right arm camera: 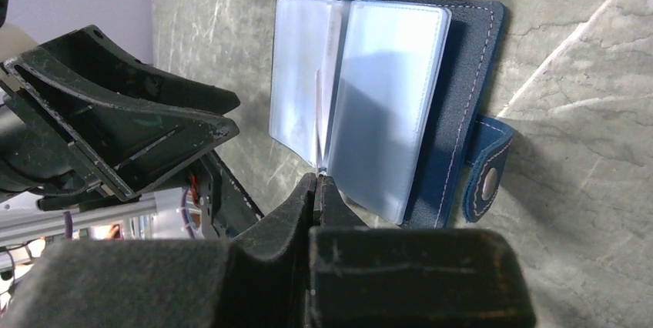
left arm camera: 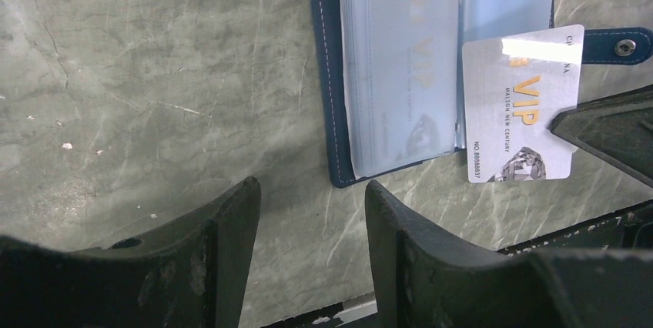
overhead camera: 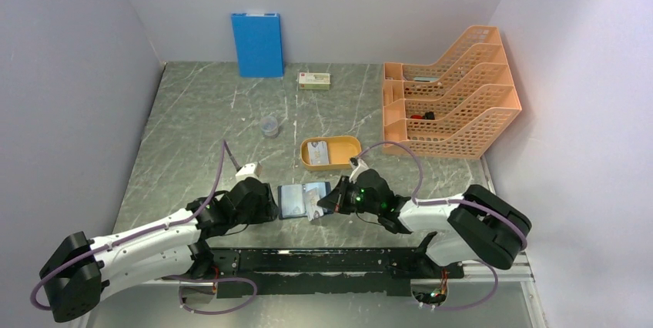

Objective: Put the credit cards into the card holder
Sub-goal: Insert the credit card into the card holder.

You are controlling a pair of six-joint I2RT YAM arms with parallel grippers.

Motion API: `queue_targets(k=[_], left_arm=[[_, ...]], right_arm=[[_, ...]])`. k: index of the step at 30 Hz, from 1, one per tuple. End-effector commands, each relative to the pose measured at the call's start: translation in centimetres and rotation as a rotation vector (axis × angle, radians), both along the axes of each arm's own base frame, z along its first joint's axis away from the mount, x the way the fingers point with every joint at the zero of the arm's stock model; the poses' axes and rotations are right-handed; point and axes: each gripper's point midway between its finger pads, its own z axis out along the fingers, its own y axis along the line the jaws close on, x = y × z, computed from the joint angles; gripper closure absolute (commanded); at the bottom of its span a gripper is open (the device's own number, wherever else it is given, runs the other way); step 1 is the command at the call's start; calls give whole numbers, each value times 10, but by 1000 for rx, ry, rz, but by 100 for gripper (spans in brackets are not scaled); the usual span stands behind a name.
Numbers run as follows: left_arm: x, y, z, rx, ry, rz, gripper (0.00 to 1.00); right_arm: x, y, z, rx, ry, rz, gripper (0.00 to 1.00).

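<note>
The navy card holder lies open on the table between the two grippers, its clear sleeve pages facing up. My right gripper is shut on the edge of a pale credit card with gold VIP print. That card overlaps the holder's right-hand pages, and in the right wrist view the card shows edge-on between the sleeves. My left gripper is open and empty over bare table, just short of the holder's near corner. Another pale card lies in the orange tray.
A small clear cup stands left of the tray. At the back are a blue board against the wall and a white box with a red label. An orange file rack fills the right rear.
</note>
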Motion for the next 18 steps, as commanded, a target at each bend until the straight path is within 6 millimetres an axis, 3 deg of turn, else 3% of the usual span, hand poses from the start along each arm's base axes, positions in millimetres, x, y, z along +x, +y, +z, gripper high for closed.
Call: queue_targets(k=[1,18], left_arm=[[-1,7,-4,19,5,14,43],[-3,11,-10,42,15,12,43]], right_arm=[[3,10,11,41,-19,11,100],[5,17,8,66,1,17,100]])
